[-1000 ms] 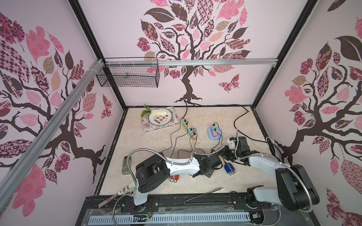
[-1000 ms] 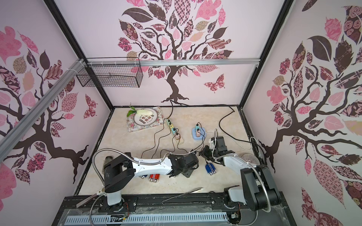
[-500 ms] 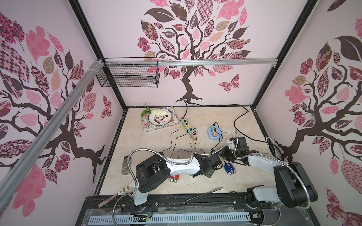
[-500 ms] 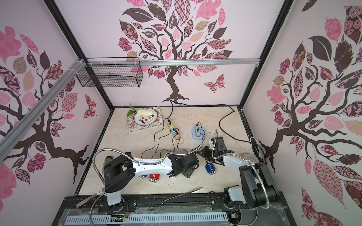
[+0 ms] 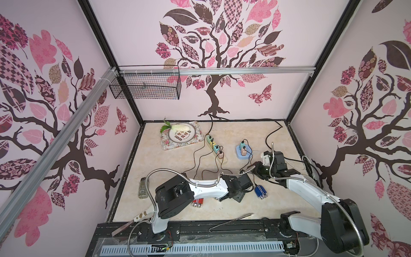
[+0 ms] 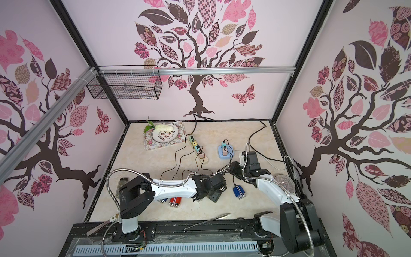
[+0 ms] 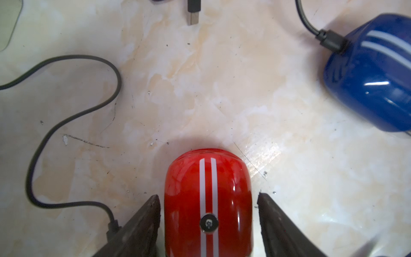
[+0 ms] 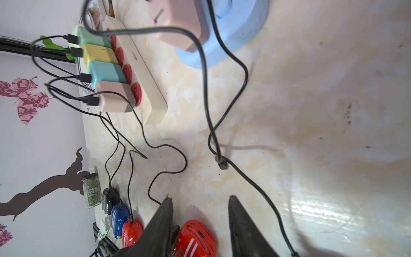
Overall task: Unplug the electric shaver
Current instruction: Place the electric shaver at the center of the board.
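Seen from the left wrist, a glossy red electric shaver (image 7: 208, 207) with two white stripes lay on the marbled cream bench (image 7: 222, 89), between the fingers of the left hand (image 7: 208, 197). Those fingers stood apart: a narrow strip of bench showed on each side of the shaver. A loose cable plug (image 7: 193, 15) lay on the bench well apart from the shaver's rounded end. Off to one side sat a blue shaver (image 7: 367, 75) with a black cable plugged into it; in both top views it lay near the front middle of the bench (image 5: 260, 191), just beside the two arms. From the right wrist, the right hand (image 8: 200, 197) had its fingers spread with nothing between them. Beyond them the red shaver's charging port (image 8: 201, 234) was empty. Farther back, a cream power strip (image 8: 138, 73) carried a row of pastel chargers.
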Tool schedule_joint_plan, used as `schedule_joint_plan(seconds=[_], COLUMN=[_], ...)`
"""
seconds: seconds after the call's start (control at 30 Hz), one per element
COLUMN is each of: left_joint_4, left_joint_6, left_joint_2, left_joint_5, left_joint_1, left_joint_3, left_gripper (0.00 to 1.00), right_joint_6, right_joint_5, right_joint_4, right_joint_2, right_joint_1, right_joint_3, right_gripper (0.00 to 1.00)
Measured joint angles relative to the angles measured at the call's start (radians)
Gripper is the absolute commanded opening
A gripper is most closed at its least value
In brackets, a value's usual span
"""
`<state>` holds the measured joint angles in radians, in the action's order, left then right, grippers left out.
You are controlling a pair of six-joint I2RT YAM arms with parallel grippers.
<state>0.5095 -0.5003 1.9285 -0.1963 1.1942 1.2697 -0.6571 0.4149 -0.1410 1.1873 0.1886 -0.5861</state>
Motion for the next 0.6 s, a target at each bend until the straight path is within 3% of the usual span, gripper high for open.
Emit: schedule_joint_plan(seconds=[0.27,0.6], left_joint_4=[0.002,0.024], left_joint_6=[0.0,0.023], left_joint_2=[-0.008,-0.088], left_joint_5=[-0.012,-0.016], left_joint_1=[0.0,-0.061], left_joint_3=[0.0,0.072], left_gripper=[0.72,0.72], right_joint_6=[0.029,0.064], right_joint_5=[-0.044,-0.1], right_joint_4=[-0.062,-0.158], right_joint_2=[-0.017,-0.018], right_joint_1=[0.0,0.0], right_joint_3=[-0.037,-0.143], right_gripper=[0.61,0.58])
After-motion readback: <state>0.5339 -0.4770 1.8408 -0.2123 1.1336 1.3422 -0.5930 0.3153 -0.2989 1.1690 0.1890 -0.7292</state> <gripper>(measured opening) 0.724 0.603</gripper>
